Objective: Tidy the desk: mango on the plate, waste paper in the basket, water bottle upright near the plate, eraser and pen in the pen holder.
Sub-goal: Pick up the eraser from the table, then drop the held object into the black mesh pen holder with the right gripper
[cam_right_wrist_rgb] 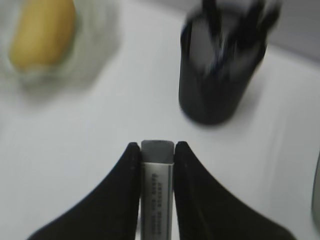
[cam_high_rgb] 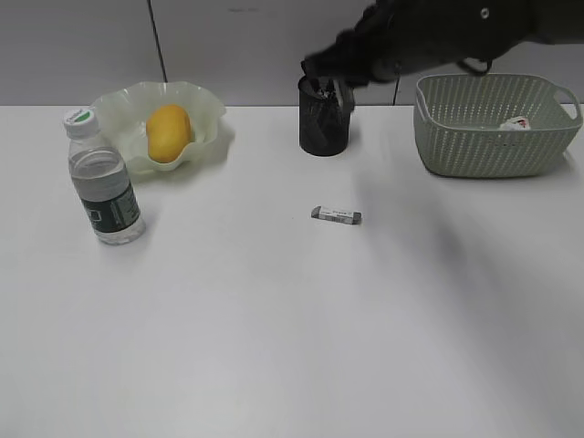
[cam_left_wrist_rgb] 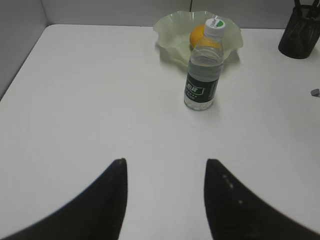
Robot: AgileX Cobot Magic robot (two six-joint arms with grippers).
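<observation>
- Grip: right end effector (cam_right_wrist_rgb: 156,145) has its black jaws pressed against both long sides of the grey-capped pen (cam_right_wrist_rgb: 157,185). Taking it across the narrow width keeps it from twisting.
- The exterior view shows the eraser (cam_high_rgb: 336,214) lying flat on the white bench (cam_high_rgb: 274,347), with the right arm a blur beyond it.
- Ahead and to the right of this end effector stands the black mesh pen holder (cam_right_wrist_rgb: 217,70), dark sticks already in it. This is probably where the pen is going.
- Ahead and to the left, the yellow-orange mango (cam_right_wrist_rgb: 42,32) rests in the pale green ruffled plate (cam_high_rgb: 119,109).
- Left end effector (cam_left_wrist_rgb: 165,162) has its jaws apart with nothing between them. Straight ahead, the clear plastic water bottle (cam_left_wrist_rgb: 203,65) stands upright just in front of the plate.
- The crumpled white waste paper (cam_high_rgb: 516,124) lies in the sage-green perforated basket (cam_high_rgb: 474,146).
- Writing: the eraser carries dark print and the bottle's dark green label carries white characters, both too blurred or too small to read.
</observation>
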